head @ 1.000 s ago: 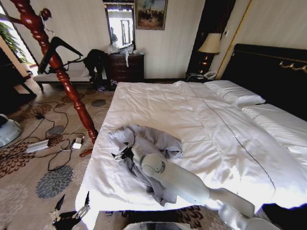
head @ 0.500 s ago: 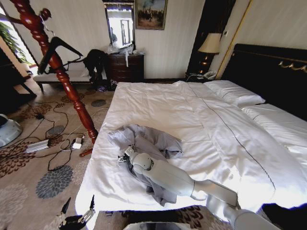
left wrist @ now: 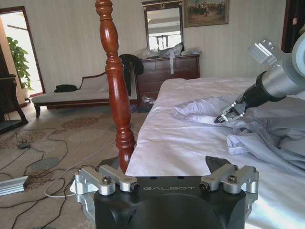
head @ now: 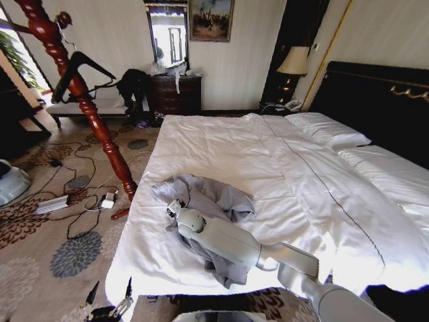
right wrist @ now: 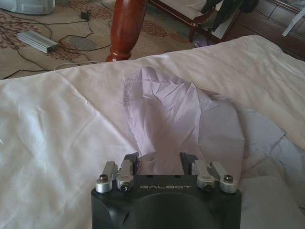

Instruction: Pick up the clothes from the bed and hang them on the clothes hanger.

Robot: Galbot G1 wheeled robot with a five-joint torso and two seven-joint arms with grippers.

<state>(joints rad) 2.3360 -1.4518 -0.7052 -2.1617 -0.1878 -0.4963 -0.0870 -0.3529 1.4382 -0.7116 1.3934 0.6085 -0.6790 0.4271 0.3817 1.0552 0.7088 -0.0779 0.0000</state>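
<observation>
From my remote station: the bed (head: 281, 168) stretches ahead of my right gripper (head: 173, 206), its white duvet rumpled. The grey clothes (head: 214, 201) lie crumpled directly under and in front of that gripper, near the bed's foot corner; my right wrist view shows the fingers (right wrist: 132, 161) spread apart, a fold of fabric lying between them. The clothes hanger (head: 77, 67) hangs far off, beyond the gripper's left. My left gripper (head: 110, 310) waits low beside the bed, fingers open.
</observation>
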